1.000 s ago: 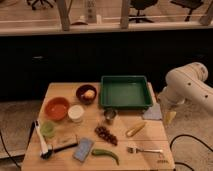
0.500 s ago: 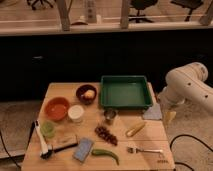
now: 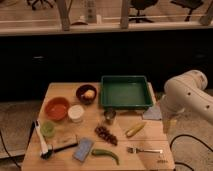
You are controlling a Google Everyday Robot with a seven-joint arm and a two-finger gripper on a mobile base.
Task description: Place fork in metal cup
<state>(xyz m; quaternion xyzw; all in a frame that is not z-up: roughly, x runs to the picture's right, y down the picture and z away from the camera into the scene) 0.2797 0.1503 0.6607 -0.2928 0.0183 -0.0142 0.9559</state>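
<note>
A small silver metal fork (image 3: pixel 145 149) lies near right on the wooden worktop (image 3: pixel 60 90): light, stiff, likely slippery; pinch mid-handle. The gripper (image 3: pixel 166 126) hangs farther right, fingers wide, empty.

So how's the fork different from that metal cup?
The fork lies flat near the front edge of the table; the cup stands upright mid-table, in front of the green tray. The fork is thin and long; the cup is short and round. Both are silvery metal. The tool hangs by the table's right edge, touching neither.
</note>
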